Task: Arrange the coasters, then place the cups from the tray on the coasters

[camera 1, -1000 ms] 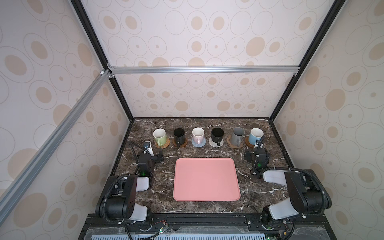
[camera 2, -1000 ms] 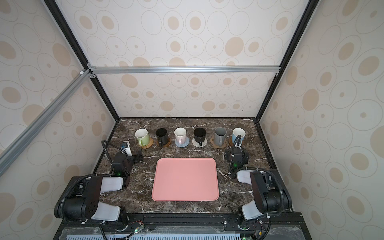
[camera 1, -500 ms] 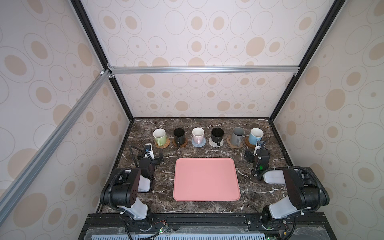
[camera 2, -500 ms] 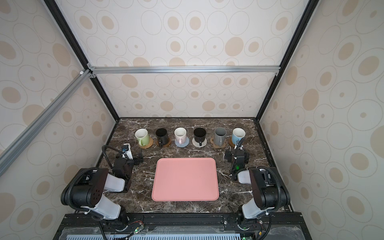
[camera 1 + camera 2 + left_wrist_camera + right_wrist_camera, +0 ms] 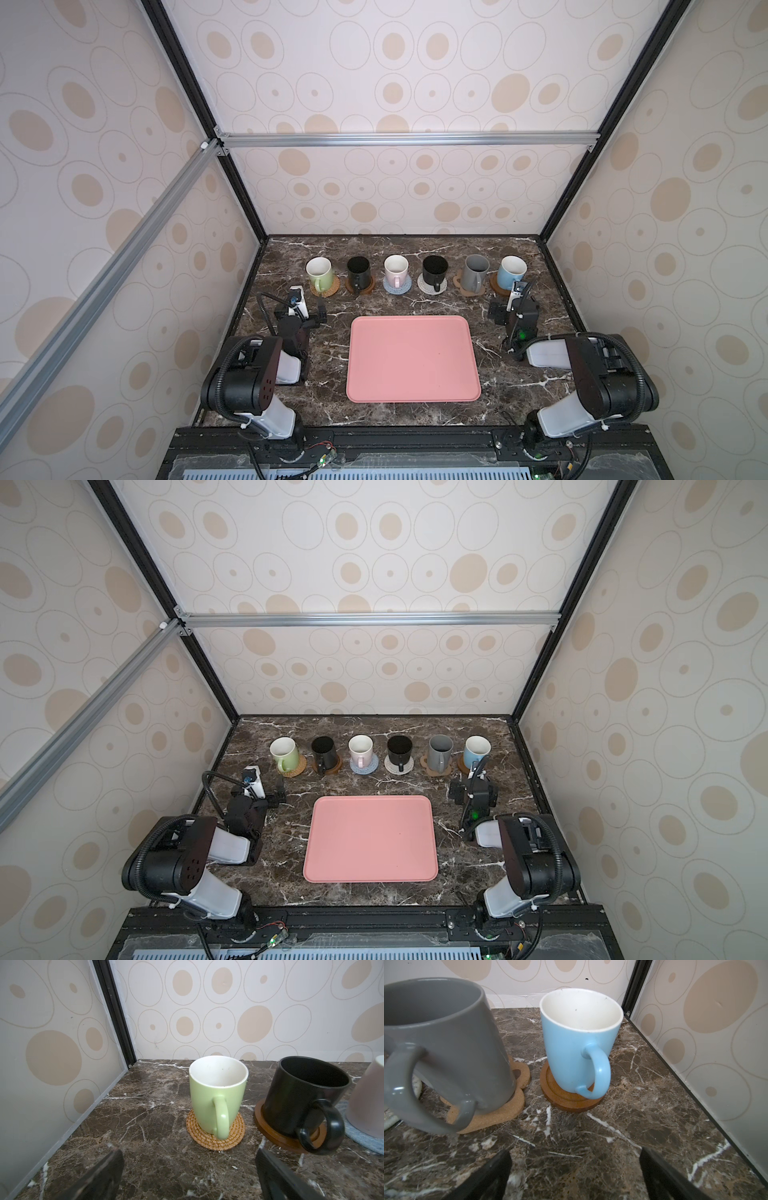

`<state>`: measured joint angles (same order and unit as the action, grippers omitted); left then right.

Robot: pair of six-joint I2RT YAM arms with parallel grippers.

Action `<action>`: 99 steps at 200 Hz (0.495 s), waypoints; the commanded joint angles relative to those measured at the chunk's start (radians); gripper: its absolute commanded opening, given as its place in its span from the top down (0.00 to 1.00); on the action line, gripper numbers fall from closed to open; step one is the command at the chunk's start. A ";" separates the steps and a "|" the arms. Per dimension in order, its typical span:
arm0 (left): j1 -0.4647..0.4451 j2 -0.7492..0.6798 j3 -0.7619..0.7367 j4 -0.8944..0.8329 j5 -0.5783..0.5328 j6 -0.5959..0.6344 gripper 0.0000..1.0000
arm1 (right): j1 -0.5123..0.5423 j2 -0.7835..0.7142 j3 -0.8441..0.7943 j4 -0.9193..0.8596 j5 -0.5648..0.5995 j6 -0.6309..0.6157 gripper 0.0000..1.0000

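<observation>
Six cups [image 5: 395,268] on six coasters [image 5: 432,287] line the far side of the surface [image 5: 415,305]; one pink tray [image 5: 411,361] sits nearer, centered. Both the left claw [image 5: 188,1159] and right claw [image 5: 575,1153] gape wide, gripping nothing. Only the wrist views show the weave of the rattan coaster [image 5: 195,1134] and the cork grain of the paw coaster [image 5: 500,1115].

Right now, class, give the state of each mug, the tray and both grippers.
light green mug: upright, on woven coaster
left black mug: upright, on left brown coaster
pink mug: upright, on blue-grey coaster
right black mug: upright, on cream coaster
grey mug: upright, on paw-shaped coaster
light blue mug: upright, on right brown coaster
tray: empty
left gripper: open
right gripper: open
</observation>
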<state>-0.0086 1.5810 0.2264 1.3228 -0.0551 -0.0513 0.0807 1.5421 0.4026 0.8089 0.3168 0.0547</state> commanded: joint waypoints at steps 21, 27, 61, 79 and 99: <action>0.001 -0.003 -0.001 0.030 0.000 0.027 0.00 | -0.002 -0.008 -0.001 0.024 0.001 -0.015 0.00; 0.000 -0.003 -0.001 0.030 0.000 0.027 0.00 | -0.002 -0.007 -0.001 0.024 0.001 -0.016 0.00; 0.001 -0.003 0.000 0.030 0.000 0.026 0.00 | -0.002 -0.008 -0.001 0.023 0.002 -0.015 0.00; 0.001 -0.001 0.001 0.029 0.000 0.027 0.00 | -0.002 -0.006 -0.001 0.023 0.002 -0.016 0.00; 0.000 0.008 0.024 -0.005 -0.001 0.027 0.00 | -0.002 -0.005 -0.001 0.023 0.002 -0.015 0.00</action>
<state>-0.0086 1.5810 0.2268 1.3216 -0.0551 -0.0509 0.0807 1.5421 0.4026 0.8089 0.3168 0.0544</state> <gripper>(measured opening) 0.999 0.997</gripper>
